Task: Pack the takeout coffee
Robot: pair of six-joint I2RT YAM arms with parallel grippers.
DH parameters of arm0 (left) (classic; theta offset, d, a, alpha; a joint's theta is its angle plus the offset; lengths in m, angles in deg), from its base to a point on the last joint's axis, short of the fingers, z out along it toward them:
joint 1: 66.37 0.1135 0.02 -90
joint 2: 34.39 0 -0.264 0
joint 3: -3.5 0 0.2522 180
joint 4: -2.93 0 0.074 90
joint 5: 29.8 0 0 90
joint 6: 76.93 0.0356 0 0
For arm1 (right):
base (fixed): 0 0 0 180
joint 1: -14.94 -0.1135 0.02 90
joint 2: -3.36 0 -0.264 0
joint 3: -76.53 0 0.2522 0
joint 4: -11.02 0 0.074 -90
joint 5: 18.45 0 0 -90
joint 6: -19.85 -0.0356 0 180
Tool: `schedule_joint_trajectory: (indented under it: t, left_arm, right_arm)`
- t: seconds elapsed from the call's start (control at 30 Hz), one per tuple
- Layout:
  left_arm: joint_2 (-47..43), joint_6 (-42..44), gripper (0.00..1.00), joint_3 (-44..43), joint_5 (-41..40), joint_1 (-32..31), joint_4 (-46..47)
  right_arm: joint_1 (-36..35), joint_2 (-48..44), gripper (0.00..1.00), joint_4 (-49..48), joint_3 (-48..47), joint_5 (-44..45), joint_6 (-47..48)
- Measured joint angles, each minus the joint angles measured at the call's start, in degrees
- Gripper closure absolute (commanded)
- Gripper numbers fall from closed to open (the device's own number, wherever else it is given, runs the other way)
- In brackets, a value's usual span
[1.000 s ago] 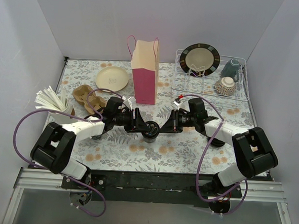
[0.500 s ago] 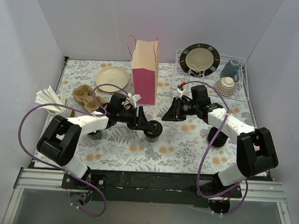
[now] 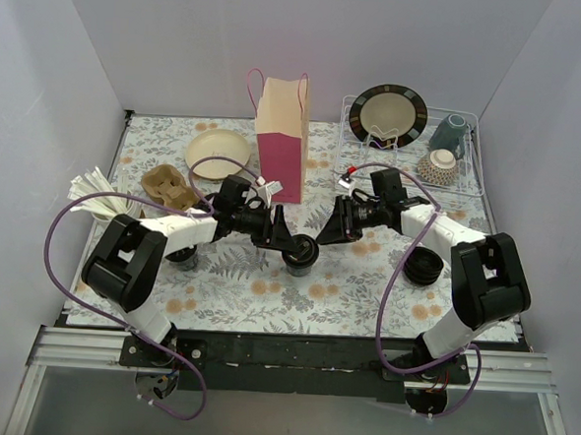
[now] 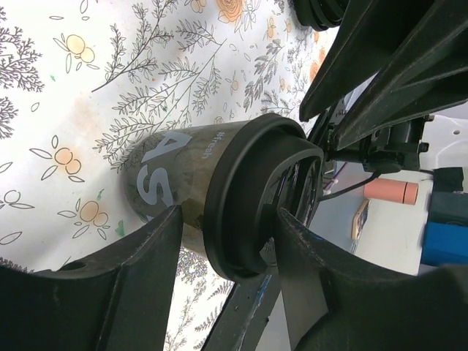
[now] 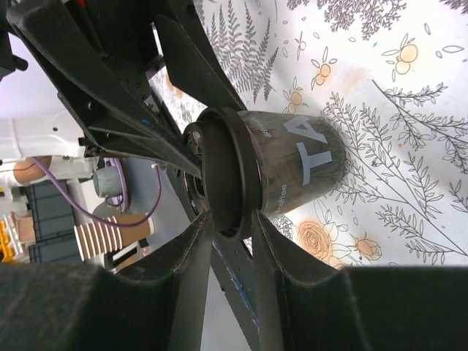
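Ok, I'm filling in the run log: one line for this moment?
left tool: gripping takeout coffee | right tool: open, at its lid | paper bag: upright, coffee not yet inside

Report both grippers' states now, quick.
Left gripper: closed on the takeout coffee.
Right gripper: open, holding nothing.

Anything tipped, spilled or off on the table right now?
Nothing stands out. The takeout coffee stands upright with its lid on, between the fingers of the left gripper. The paper bag is upright, and no spill shows on the table.
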Motion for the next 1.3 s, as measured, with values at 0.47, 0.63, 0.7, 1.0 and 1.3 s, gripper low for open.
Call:
schedule_joint_trajectory:
  t: [0.47,0.63,0.7,1.0,1.3]
  left_arm:
    - [0.98,0.68,0.51,-0.83,1.03,0.00,-0.31]
    - [1.03,0.85,0.51,-0.83,1.03,0.07,-0.35]
    - [1.11,0.87,0.52,-0.83,1.16,0.07,-0.35]
    - [2.16,1.07,0.53,-0.79,2.25,0.09,0.02]
    - [2.34,1.07,0.54,0.15,2.99,0.13,1.62]
  right_arm:
    - [0.00,2.19,0.64,0.35,0.02,-1.60,1.53]
    - [0.00,2.80,0.65,0.11,0.72,-1.60,2.25]
    - [0.04,2.99,0.67,-0.26,1.53,-1.75,2.21]
    - [0.61,3.02,0.86,-6.34,4.66,-5.01,0.24]
    - [1.27,2.25,0.93,-14.99,9.60,-7.13,-4.07]
